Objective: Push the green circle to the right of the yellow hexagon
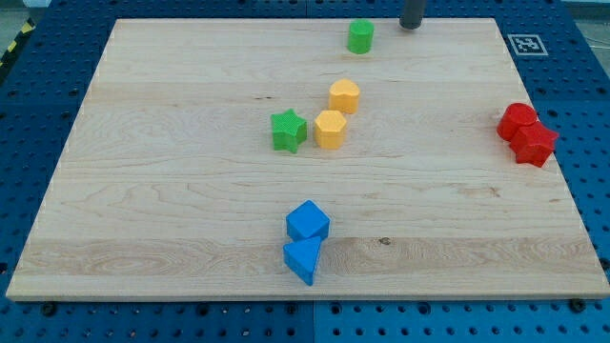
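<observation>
Green circle (pixel 360 37) sits at the far edge of the counter (pixel 172 191), standing alone. Your tool, my tip (pixel 411 26), is just to its right, also at the far edge, apart from it. The tool is a bare rod: nothing to clench or release, and it holds nothing.

Two yellow blocks lie nearer, mid-counter. One yellow block (pixel 344 96) sits farther; the other yellow block (pixel 330 129) touches it on the near-left. The hexagon is the nearer one. Green star (pixel 288 131) stands just left of the nearer yellow.

Risks, as judged:
- Tip is on the circle's right. Pushing from there drives it left, away from the goal side.
- A round block rolls off a thin rod; an off-centre push likely slips it sideways.
- Pushing it toward you too far to the left strikes the yellows and shifts the target.
- It sits close to the far edge; a stray nudge could tip it off.

Red pair (pixel 525 133) far right and blue pair (pixel 306 240) near centre are out of the way.
</observation>
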### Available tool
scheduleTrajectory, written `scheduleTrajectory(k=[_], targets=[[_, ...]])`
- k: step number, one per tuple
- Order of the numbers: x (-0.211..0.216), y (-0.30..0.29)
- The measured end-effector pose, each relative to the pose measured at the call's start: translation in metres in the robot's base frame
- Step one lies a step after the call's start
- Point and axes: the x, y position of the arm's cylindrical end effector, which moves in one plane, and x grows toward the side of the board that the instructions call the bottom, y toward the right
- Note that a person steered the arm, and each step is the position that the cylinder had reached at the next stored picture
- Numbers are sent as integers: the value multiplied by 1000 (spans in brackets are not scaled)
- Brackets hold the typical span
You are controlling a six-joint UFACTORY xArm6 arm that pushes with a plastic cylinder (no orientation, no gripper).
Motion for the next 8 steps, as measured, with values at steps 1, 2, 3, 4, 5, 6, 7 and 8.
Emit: scheduleTrajectory(k=[1, 2, 3, 4, 5, 6, 7, 8], targets=[[0, -27], [0, -53], [11, -70], [68, -70], [132, -70], [177, -70], [184, -70], [183, -70]])
